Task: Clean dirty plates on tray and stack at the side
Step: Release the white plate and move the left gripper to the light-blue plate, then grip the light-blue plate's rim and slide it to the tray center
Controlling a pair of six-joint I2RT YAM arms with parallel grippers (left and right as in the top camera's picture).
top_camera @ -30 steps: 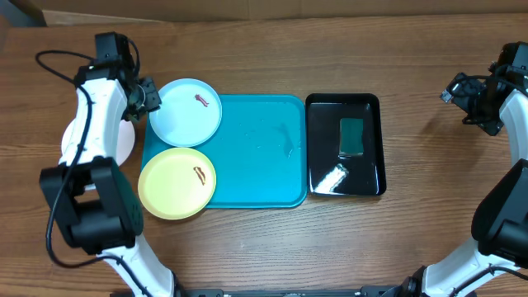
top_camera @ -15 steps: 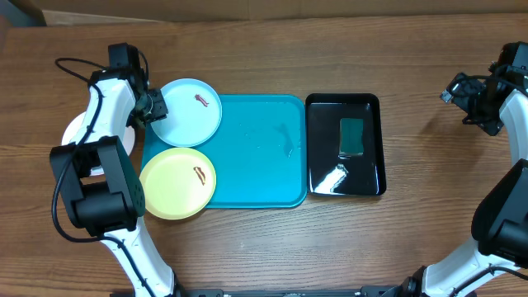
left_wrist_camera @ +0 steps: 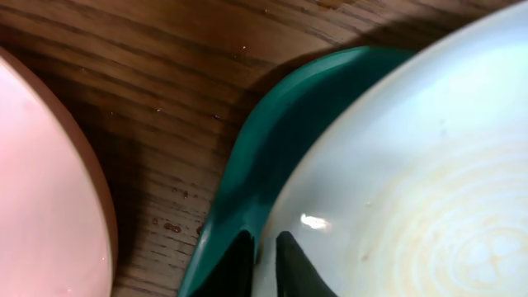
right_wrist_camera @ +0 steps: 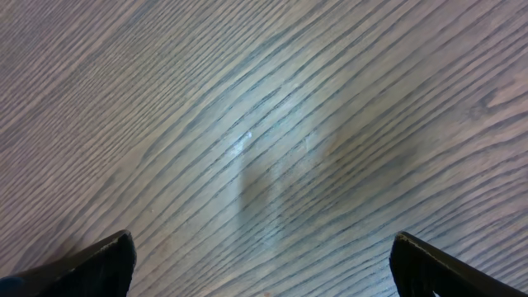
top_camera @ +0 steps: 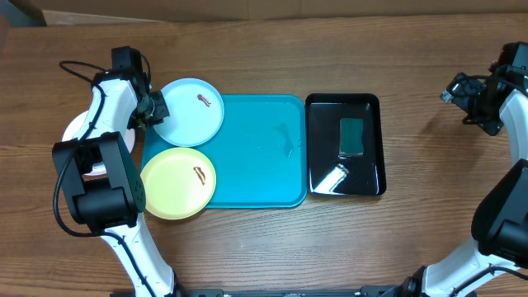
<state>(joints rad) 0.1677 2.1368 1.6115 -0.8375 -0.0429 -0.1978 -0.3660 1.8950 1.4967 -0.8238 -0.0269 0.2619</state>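
The pale aqua plate (top_camera: 190,112) with a reddish smear lies on the back left corner of the turquoise tray (top_camera: 256,157). My left gripper (top_camera: 155,107) is shut on its left rim. In the left wrist view the fingers (left_wrist_camera: 264,241) pinch the plate's edge (left_wrist_camera: 396,165) just above the tray's rim (left_wrist_camera: 272,140). The yellow-green plate (top_camera: 177,182), also smeared, overlaps the tray's front left corner. The white plate (top_camera: 74,128) lies on the table left of the tray, mostly hidden under my left arm, and looks pinkish in the left wrist view (left_wrist_camera: 41,165). My right gripper (top_camera: 466,92) is open over bare wood (right_wrist_camera: 264,247).
A glossy black tray (top_camera: 323,140) stands right of the turquoise tray and holds a dark green sponge (top_camera: 352,136). A cardboard edge (top_camera: 25,12) shows at the table's back left.
My left arm swung in toward the aqua plate and its gripper closed on the plate's left rim. The plate shifted slightly to the right. The right arm has not moved.
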